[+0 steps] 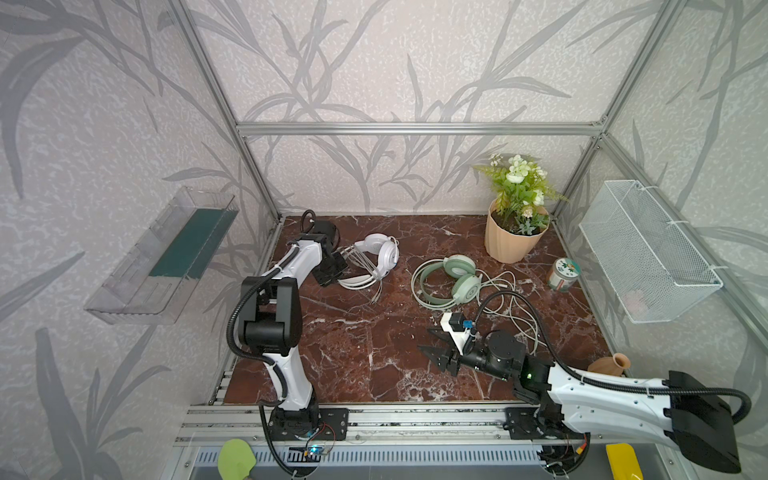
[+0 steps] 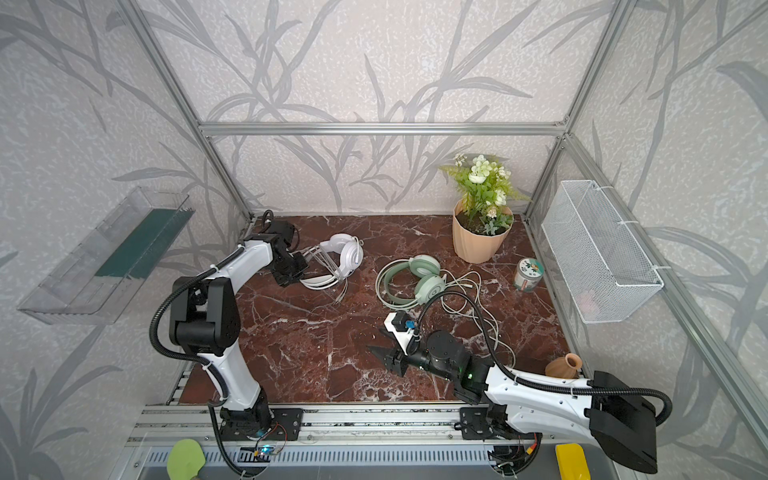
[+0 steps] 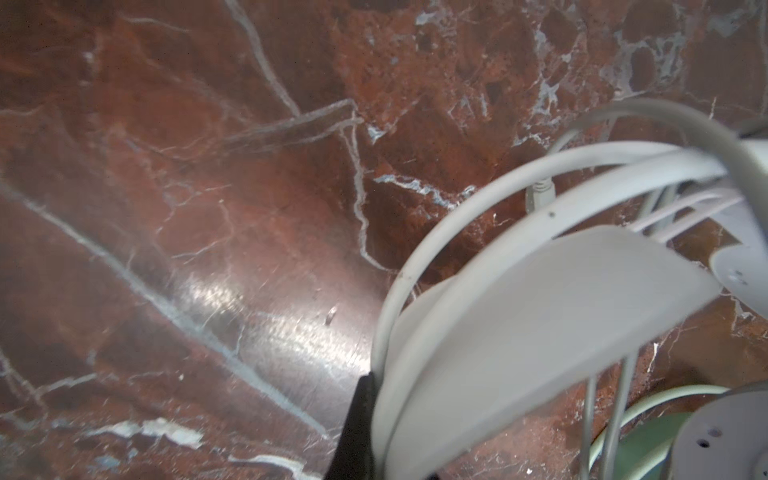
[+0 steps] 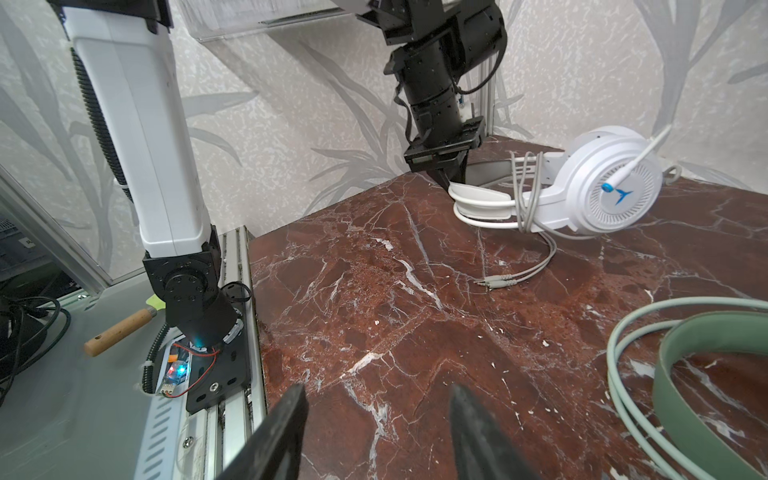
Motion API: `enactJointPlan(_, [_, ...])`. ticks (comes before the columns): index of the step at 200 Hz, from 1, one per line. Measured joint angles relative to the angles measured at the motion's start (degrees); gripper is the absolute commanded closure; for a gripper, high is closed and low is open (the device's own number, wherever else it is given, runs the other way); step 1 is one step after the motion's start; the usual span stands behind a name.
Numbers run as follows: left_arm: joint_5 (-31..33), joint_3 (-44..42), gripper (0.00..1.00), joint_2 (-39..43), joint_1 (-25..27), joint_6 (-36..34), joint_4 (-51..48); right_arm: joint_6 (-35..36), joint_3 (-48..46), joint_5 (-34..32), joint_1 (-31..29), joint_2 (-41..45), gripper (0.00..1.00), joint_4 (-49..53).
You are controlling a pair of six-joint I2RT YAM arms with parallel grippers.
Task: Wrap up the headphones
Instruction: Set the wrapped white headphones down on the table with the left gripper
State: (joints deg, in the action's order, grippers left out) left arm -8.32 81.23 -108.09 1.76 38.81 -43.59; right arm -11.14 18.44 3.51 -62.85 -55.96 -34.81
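- The left gripper (image 4: 451, 185) is clamped on the headband (image 4: 482, 198) of the white headset (image 4: 598, 183), at the back left of the table (image 4: 415, 311).
- The right gripper (image 4: 376, 390) has its jaws partly apart and empty, low over bare marble near the mint headset (image 1: 459, 272) mid-table.

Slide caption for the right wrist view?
Left hand shut on the white headset, cable looped over its headband; right hand open beside the green headset.
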Motion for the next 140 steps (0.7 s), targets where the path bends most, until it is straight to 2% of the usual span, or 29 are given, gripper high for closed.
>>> enactJointPlan(52, [2.5, 3.7, 1.0, -7.6, -1.1, -2.3, 1.2, 2.0, -2.7, -1.7, -0.1, 3.9, 0.43, 1.2])
enactJointPlan(74, [3.4, 6.0, 0.95, -8.8, -1.2, -3.6, 1.8, 2.4, -2.7, -3.5, -0.1, 4.0, 0.43, 2.2])
enactJointPlan(110, [4.0, 6.5, 0.78, -9.3, -1.2, -5.0, 2.5, 3.1, -3.1, -6.4, -0.1, 4.5, 0.36, 3.2])
enactJointPlan(128, [3.7, 6.4, 0.62, -9.2, -1.2, -5.3, 2.8, 3.1, -3.5, -7.8, -0.1, 5.0, 0.33, 3.3])
enactJointPlan(140, [3.3, 6.0, 0.56, -8.6, -1.1, -5.2, 3.1, 3.0, -3.6, -8.7, -0.1, 5.2, 0.31, 3.4])
